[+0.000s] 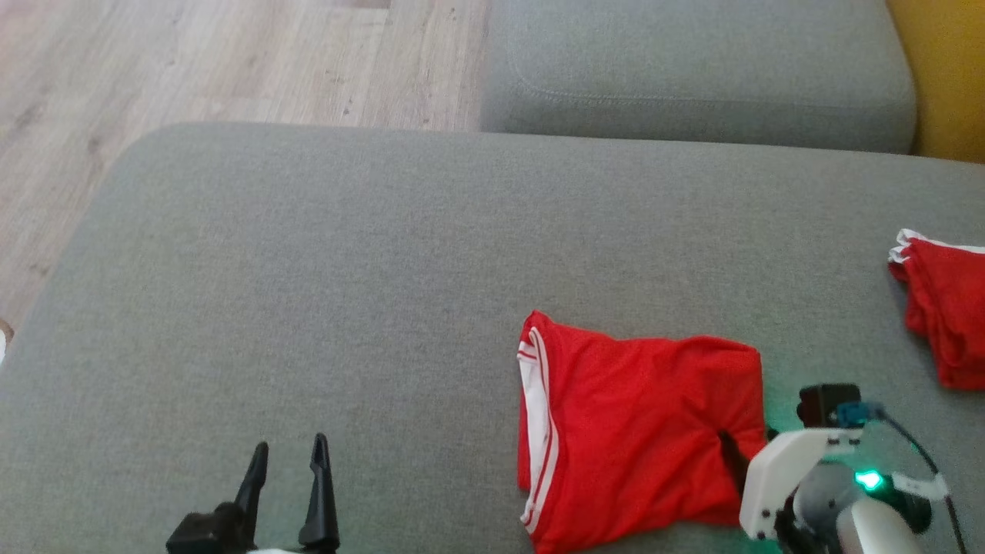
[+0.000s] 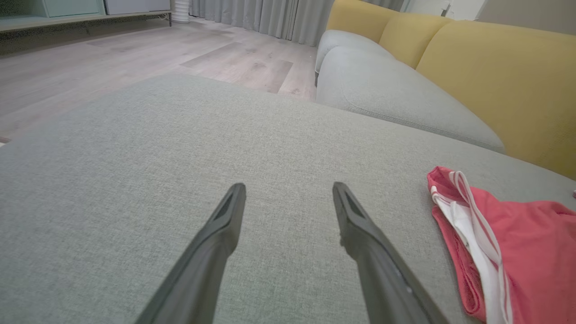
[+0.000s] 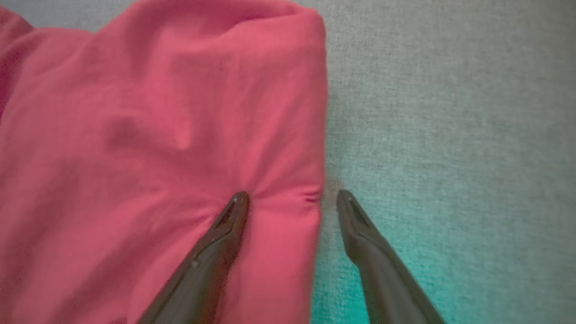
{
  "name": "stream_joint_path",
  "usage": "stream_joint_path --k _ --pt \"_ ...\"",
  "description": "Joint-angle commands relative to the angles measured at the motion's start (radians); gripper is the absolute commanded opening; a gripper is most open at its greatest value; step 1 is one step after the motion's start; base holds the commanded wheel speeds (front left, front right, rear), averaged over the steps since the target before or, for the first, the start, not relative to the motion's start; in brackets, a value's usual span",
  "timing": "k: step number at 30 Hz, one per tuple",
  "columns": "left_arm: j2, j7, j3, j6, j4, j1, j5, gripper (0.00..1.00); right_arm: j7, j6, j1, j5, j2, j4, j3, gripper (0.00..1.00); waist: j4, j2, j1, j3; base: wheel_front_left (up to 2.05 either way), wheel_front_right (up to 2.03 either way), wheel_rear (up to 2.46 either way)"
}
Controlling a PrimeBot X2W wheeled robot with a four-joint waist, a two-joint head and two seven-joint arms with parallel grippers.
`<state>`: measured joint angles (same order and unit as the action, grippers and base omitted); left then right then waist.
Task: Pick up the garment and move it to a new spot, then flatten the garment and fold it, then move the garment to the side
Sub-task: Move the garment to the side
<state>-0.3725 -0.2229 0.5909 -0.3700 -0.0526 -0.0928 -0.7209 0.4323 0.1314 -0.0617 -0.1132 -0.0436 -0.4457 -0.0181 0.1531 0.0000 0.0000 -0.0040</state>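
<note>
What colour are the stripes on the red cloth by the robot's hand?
White. The stripes edge the garment, clearest in the left wrist view.

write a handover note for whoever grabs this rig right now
Left pincer: open, holding nothing, over bare cushion, to the left of the garment.
Right pincer: open, straddling the garment's right edge, one finger on the cloth and the other on the cushion. No grip yet.
Garment: red, lying in a compact folded shape, white stripes at its left edge. A second red garment lies far right.
Done: it looks flattened and folded.
Left: probably close on that edge and move it to the side.
</note>
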Motion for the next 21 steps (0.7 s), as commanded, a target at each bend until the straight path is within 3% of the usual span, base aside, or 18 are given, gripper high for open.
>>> stream_joint_path --k 1,2,3,4,11,17,21 --pt "-0.020 -0.016 -0.044 -0.005 0.026 0.029 -0.004 1.00 0.012 -0.001 -0.065 -0.035 -0.007 0.011 0.032 0.66 0.008 0.0000 0.0000 0.013 0.00 0.00 0.00" --pt "-0.021 -0.017 -0.045 -0.005 0.027 0.029 -0.004 1.00 0.015 -0.001 -0.071 -0.048 -0.007 0.003 0.040 0.33 0.010 0.0000 0.0000 0.017 0.00 0.00 0.00" --pt "-0.021 -0.018 -0.047 -0.005 0.027 0.030 -0.004 1.00 0.016 -0.001 -0.077 -0.055 -0.007 -0.001 0.046 0.12 0.009 0.0000 0.0000 0.022 0.00 0.00 0.00" --pt "-0.022 -0.019 -0.050 -0.005 0.027 0.030 -0.004 1.00 0.012 -0.001 -0.082 -0.061 -0.007 -0.003 0.051 0.00 0.008 0.0000 0.0000 0.026 0.00 0.00 0.00" --pt "-0.026 -0.025 -0.058 -0.004 0.038 0.050 0.014 1.00 -0.065 -0.001 -0.144 -0.037 -0.007 0.032 0.034 0.00 -0.059 0.0000 0.0000 0.062 0.00 0.00 0.00" --pt "-0.022 -0.028 -0.057 -0.007 0.059 0.074 0.034 1.00 -0.076 -0.001 -0.186 -0.007 -0.043 0.112 0.008 0.00 -0.169 0.0000 0.0000 0.097 0.00 0.00 0.00" --pt "-0.017 -0.026 -0.046 -0.005 0.071 0.095 0.048 1.00 -0.070 -0.001 -0.207 0.002 -0.074 0.188 -0.014 0.00 -0.278 0.0000 0.0000 0.134 0.00 0.00 0.00"
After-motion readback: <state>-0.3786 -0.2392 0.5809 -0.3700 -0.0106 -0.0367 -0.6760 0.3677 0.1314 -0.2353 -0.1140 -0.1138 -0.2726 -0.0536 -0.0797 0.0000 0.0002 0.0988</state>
